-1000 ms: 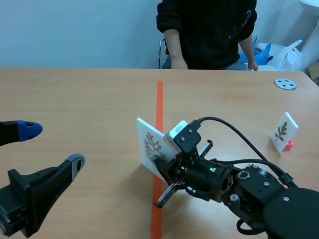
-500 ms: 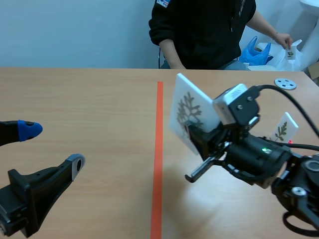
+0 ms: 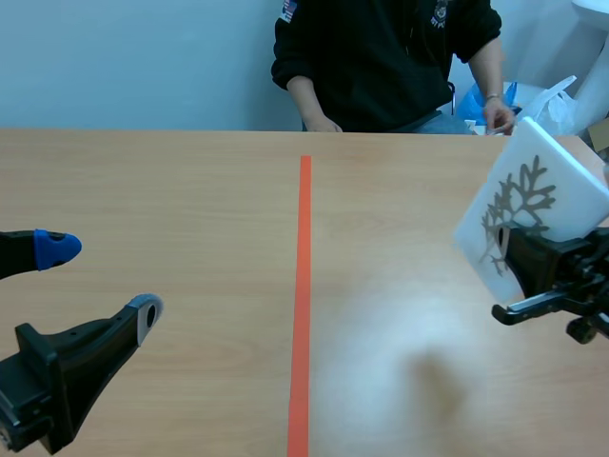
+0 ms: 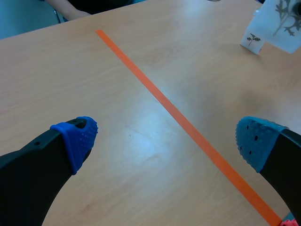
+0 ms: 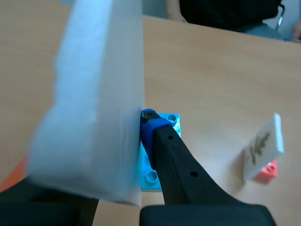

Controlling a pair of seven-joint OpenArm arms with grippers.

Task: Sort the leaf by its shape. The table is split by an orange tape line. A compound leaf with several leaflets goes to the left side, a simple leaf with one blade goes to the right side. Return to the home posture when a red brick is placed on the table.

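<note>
Right gripper [image 3: 525, 265] clenched on the tilted leaf card [image 3: 533, 200]; a skewed set-down could tip it or knock the small card [image 5: 262, 146] nearby.

brightly, evenly lit from overhead. throws a pale sheen of glare on the light brown wooden table [image 4: 141, 141] and only a soft, diffuse shadow under the raised white leaf-printed card [image 3: 542, 190].
</note>
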